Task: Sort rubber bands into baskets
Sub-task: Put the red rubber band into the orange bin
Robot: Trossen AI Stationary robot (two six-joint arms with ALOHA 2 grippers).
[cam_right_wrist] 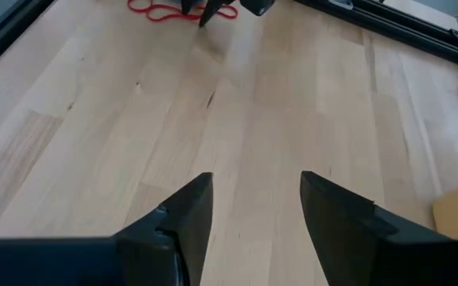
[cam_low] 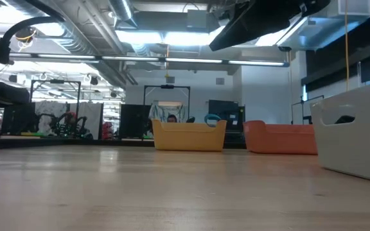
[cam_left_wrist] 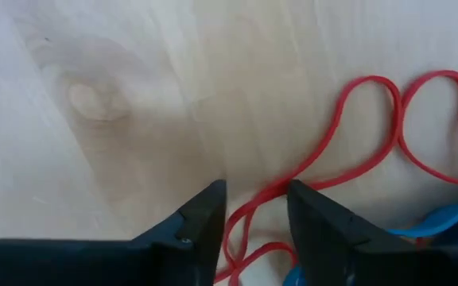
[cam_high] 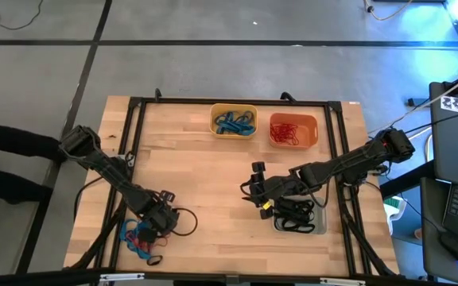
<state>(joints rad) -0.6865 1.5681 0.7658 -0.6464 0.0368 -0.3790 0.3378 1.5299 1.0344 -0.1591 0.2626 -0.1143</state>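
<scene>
A pile of blue, red and black rubber bands (cam_high: 139,238) lies on the wooden table near its near left corner. My left gripper (cam_high: 159,216) is low over the pile. It is open, and its fingertips (cam_left_wrist: 254,210) stand on either side of a strand of a red rubber band (cam_left_wrist: 348,135) that lies flat on the wood. My right gripper (cam_high: 258,191) is open and empty (cam_right_wrist: 253,199), just left of the pale grey basket (cam_high: 299,216), which holds black bands. The yellow basket (cam_high: 234,119) holds blue bands. The orange basket (cam_high: 293,130) holds red bands.
A black frame (cam_high: 237,103) runs around the work area. The middle of the table (cam_high: 205,175) is bare wood. In the low view the yellow basket (cam_low: 188,136), the orange basket (cam_low: 280,138) and the grey basket (cam_low: 358,131) stand in a row. A blue band (cam_left_wrist: 452,216) lies beside the red one.
</scene>
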